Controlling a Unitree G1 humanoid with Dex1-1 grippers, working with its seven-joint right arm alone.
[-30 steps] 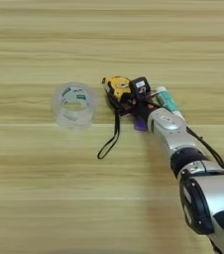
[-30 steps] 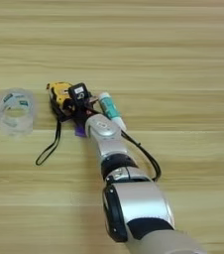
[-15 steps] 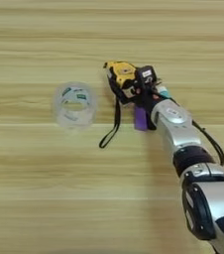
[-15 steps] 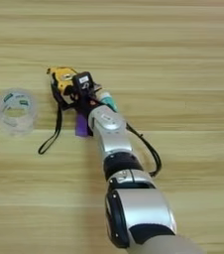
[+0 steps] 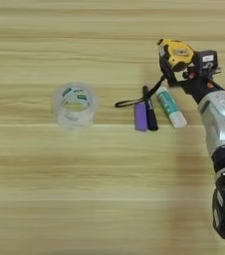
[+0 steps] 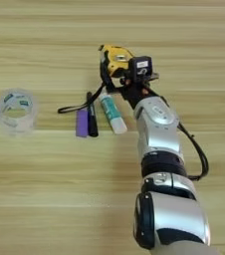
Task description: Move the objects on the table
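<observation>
My right gripper (image 5: 176,67) is shut on the yellow-black tape measure (image 5: 176,54), holding it above the far right part of the table (image 5: 109,189). Its black strap (image 5: 137,99) trails down to the left onto the wood. Below it lie the white-teal glue stick (image 5: 170,106), the black marker pen (image 5: 150,109) and the small purple piece (image 5: 141,116), side by side. The clear tape roll (image 5: 75,104) stands apart at the left. In the right eye view the tape measure (image 6: 116,56) sits at the tip of the silver forearm (image 6: 157,122).
The silver forearm and its black cable (image 6: 196,149) run from the bottom edge up the right side of the table. Bare wood lies between the tape roll (image 6: 16,110) and the purple piece (image 6: 81,123).
The gripper has carried the tape measure away from me and to the right, off the group of small things. The strap is dragged along. The marker, purple piece and glue stick now show uncovered.
</observation>
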